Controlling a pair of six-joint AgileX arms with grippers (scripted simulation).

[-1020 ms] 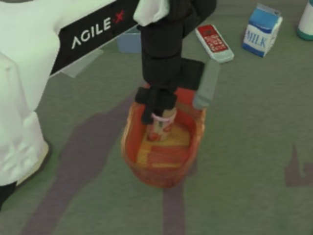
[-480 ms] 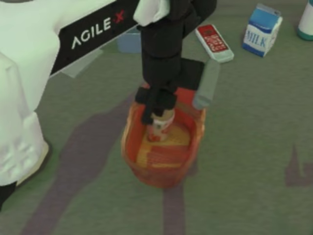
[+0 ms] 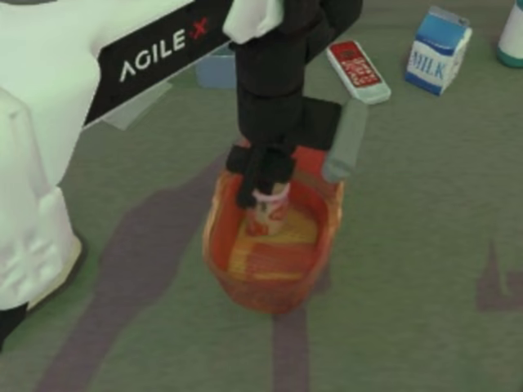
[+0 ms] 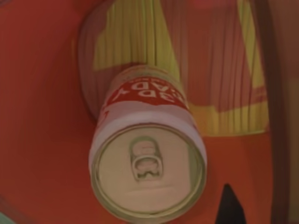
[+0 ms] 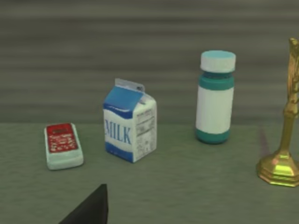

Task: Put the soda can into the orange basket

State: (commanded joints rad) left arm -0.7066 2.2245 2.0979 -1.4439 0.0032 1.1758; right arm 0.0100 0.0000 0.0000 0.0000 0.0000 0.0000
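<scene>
On the green table (image 3: pixel 425 245), the left gripper (image 3: pixel 260 181) is hanging over the small white red-logoed soda can (image 3: pixel 268 211), which is standing inside the oval orange woven basket (image 3: pixel 214 245); whether its fingers are parted, I cannot tell; only withdrawal seems left.

Orange basket (image 3: pixel 219 245) walls hem the soda can (image 3: pixel 270 211); handle (image 3: pixel 346 140) crowds its right.

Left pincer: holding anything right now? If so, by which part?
Cannot be told. The left pincer is right at the top of the soda can, which stands upright inside the orange basket, but contact isn't visible.
</scene>
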